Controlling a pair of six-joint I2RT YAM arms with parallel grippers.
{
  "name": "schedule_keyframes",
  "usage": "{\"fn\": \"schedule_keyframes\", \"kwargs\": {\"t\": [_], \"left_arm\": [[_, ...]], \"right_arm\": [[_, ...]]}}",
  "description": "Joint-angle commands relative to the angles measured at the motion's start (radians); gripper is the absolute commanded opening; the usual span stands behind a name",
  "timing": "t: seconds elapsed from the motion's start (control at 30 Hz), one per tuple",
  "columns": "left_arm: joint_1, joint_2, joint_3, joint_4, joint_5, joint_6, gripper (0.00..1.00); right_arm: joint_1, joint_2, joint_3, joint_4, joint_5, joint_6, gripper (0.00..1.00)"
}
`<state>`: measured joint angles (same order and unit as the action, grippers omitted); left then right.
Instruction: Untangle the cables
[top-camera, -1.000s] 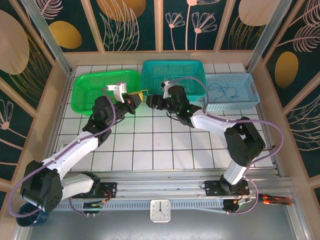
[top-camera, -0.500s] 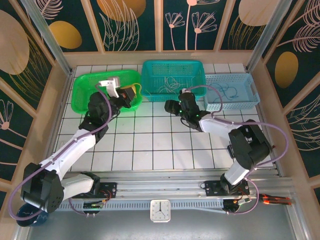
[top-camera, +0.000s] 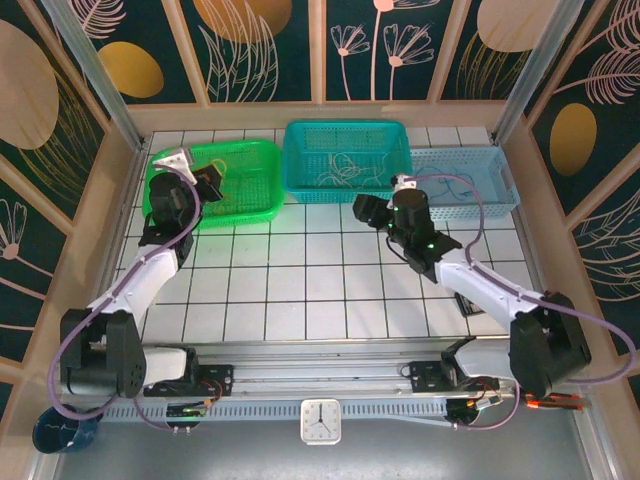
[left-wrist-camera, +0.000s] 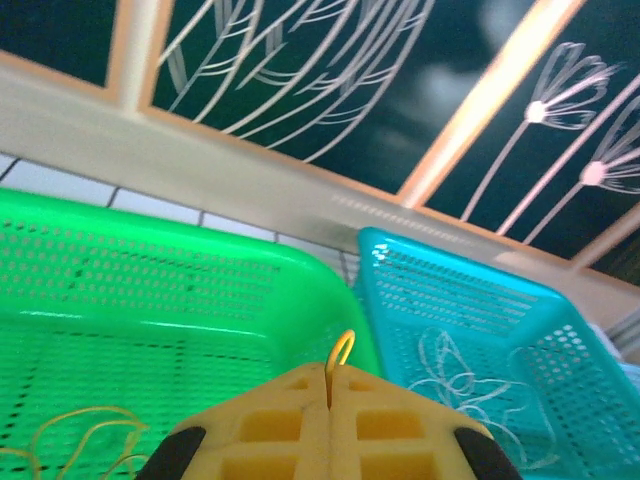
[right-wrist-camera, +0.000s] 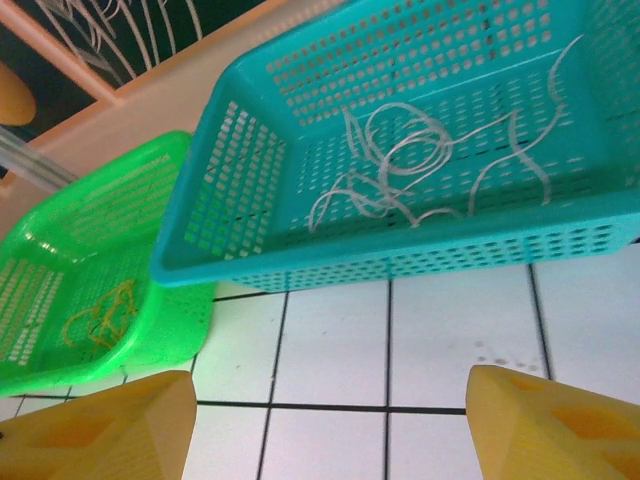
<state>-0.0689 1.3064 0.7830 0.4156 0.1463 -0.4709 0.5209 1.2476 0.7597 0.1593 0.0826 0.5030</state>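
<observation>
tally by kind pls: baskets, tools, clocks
Baskets: 3 (green basket, teal basket, light blue basket)
Tools: 2 (left tool shut on a yellow cable; right tool open)
Clocks: 1 (clock)
Total: 6

I can read no text, label, brand or number anywhere in these views. The nearest thing to it is the small white clock (top-camera: 320, 421) at the near edge, midway between left and right, and its dial marks are too small for me to make out.
</observation>
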Motion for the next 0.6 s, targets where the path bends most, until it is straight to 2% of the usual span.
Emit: {"fn": "schedule_keyframes", "kwargs": {"t": [0.0,0.1,0.13,0.17,0.2,0.23,0.33,0.37,0.57], "left_arm": [[0.043,0.055,-0.006,0.066,-0.019,0.020,0.00],[0.079,0.106,0.000,0.094,-0.007,0.014,0.00],[0.091,0.121,0.002,0.102,0.002,0.012,0.04],[0.100,0.128,0.004,0.105,0.005,0.011,0.20],[0.108,0.133,0.007,0.102,0.007,0.010,0.46],[0.116,0.135,0.011,0.092,0.007,0.011,0.63],[0.122,0.110,0.013,0.070,-0.004,0.023,0.92],[0.123,0.099,0.014,0.062,-0.008,0.029,0.98],[0.126,0.029,0.004,0.014,-0.010,0.046,0.99]], "right_arm": [[-0.039,-0.063,-0.032,-0.047,0.030,-0.035,0.72],[-0.062,-0.100,-0.052,-0.062,0.032,-0.043,0.72],[-0.069,-0.110,-0.059,-0.066,0.031,-0.045,0.72],[-0.075,-0.122,-0.065,-0.068,0.028,-0.046,0.72],[-0.081,-0.134,-0.070,-0.069,0.023,-0.050,0.73],[-0.087,-0.146,-0.075,-0.073,0.020,-0.052,0.73],[-0.099,-0.171,-0.087,-0.079,0.012,-0.060,0.76],[-0.101,-0.175,-0.090,-0.080,0.013,-0.062,0.77],[-0.114,-0.196,-0.103,-0.075,-0.004,-0.092,0.81]]}}
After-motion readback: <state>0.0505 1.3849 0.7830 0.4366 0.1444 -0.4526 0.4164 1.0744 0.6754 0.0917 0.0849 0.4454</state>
